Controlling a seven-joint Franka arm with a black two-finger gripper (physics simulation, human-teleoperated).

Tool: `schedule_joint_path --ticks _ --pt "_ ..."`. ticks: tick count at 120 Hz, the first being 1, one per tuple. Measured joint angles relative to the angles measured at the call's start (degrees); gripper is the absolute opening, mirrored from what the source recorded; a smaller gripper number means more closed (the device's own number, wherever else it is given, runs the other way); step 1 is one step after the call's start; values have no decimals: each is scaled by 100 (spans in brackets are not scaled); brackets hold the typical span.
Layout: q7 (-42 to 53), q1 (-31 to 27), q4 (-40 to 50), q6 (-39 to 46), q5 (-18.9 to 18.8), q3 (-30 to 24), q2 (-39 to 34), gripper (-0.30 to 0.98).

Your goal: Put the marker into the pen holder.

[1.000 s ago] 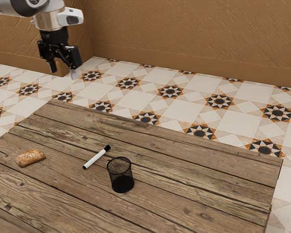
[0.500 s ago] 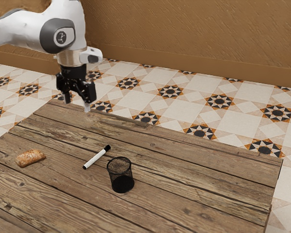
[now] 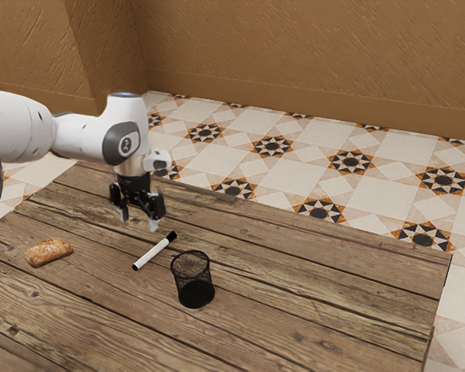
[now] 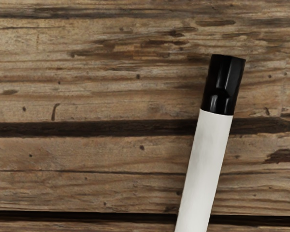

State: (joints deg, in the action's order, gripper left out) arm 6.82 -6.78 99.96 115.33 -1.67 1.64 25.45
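- Our pincer [image 3: 139,225] stands wide open, empty, above the counter [image 3: 333,298]; the marker [image 3: 153,253] lies below, perhaps off-centre from this angle.
- Descending misaligned, we could press or roll it.
- The mesh pen holder [image 3: 192,280], farther from our pincer, could tip if we brush it.

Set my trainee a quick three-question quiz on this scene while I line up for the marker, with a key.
1. True or false: the gripper is open, with nothing held between its fingers.
2. Which lies closer to the pen holder? (a) the bread roll (b) the marker
3. Fill the gap: between its black ends, the marker is ____.

Key: 1 true; 2 b; 3 white.
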Motion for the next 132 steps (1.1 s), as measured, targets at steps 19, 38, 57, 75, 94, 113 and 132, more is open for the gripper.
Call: schedule_joint_path --ticks 19,38,57,75,94,113,132 --pt "287 31 -308 316 85 -16 392 69" --pt "485 103 -350 464 141 -23 597 65" --pt "581 112 -352 535 243 -81 812 54" --pt "619 107 -369 566 302 -103 876 36" --pt "645 107 -394 582 321 -105 893 12" --pt "644 112 -396 593 316 -110 889 -1" --pt "594 190 -473 605 265 -144 764 -6"
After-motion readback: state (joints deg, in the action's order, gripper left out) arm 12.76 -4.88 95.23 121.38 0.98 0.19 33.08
